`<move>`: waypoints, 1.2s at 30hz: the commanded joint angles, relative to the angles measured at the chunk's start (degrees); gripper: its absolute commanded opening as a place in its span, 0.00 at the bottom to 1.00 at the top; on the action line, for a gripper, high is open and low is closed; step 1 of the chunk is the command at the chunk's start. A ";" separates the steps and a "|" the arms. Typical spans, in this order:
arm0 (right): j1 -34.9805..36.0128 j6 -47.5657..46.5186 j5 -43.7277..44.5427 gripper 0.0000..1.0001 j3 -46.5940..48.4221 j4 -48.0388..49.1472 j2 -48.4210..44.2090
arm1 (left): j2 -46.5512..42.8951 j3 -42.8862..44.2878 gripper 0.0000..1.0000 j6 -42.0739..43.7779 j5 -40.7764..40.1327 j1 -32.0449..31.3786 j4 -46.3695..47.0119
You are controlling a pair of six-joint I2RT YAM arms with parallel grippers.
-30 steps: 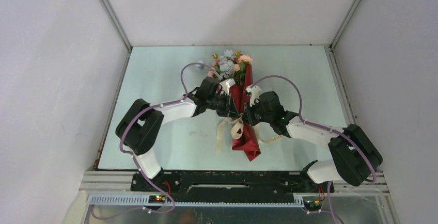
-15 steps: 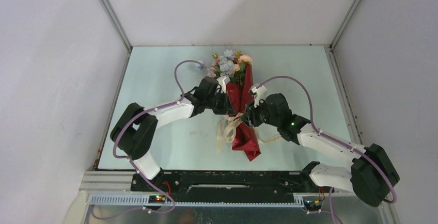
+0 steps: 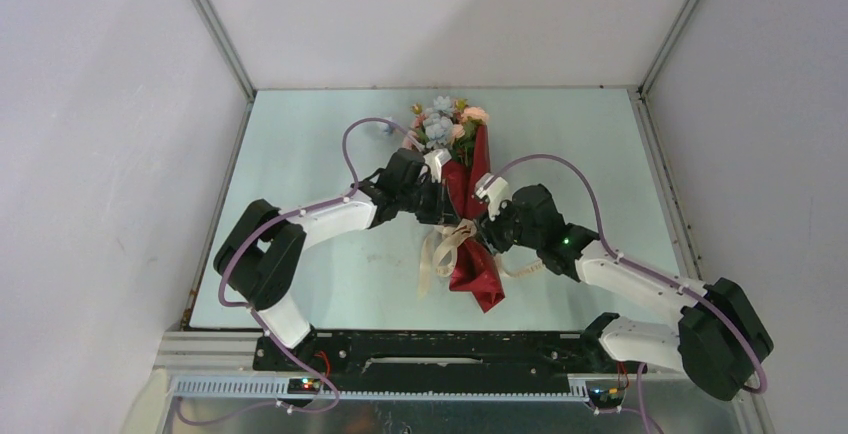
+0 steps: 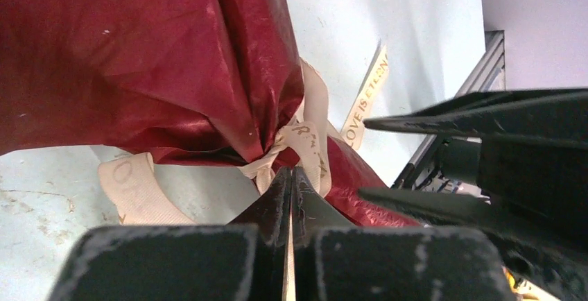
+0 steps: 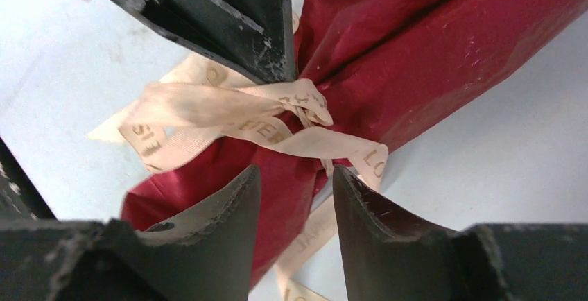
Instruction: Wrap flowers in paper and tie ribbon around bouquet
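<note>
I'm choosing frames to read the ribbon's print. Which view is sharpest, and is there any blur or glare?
Left wrist: cream printed ribbon sharp, lettering legible, near black fingers soft. Right wrist: knot slightly blurred, dark red crinkled paper shows mild sheen. Top external: evenly lit, no glare, ribbon too small to read.

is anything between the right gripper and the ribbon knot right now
Nothing visible does. The right gripper is open with the ribbon knot straight ahead of its fingers, only the red paper behind it. The left gripper sits at the knot's far side, shut on the ribbon.
</note>
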 commanded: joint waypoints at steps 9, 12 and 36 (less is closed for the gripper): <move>-4.23 -22.15 -12.52 0.48 2.58 -5.57 2.84 | -0.04 1.53 0.04 3.78 3.51 0.02 -0.03; -5.01 -23.78 -12.64 0.49 3.37 -3.35 5.65 | 0.32 1.61 0.05 4.23 3.89 0.27 -0.39; -6.75 -33.70 -20.52 0.44 12.08 -9.34 14.92 | 0.16 0.20 0.22 6.82 6.85 2.89 -0.91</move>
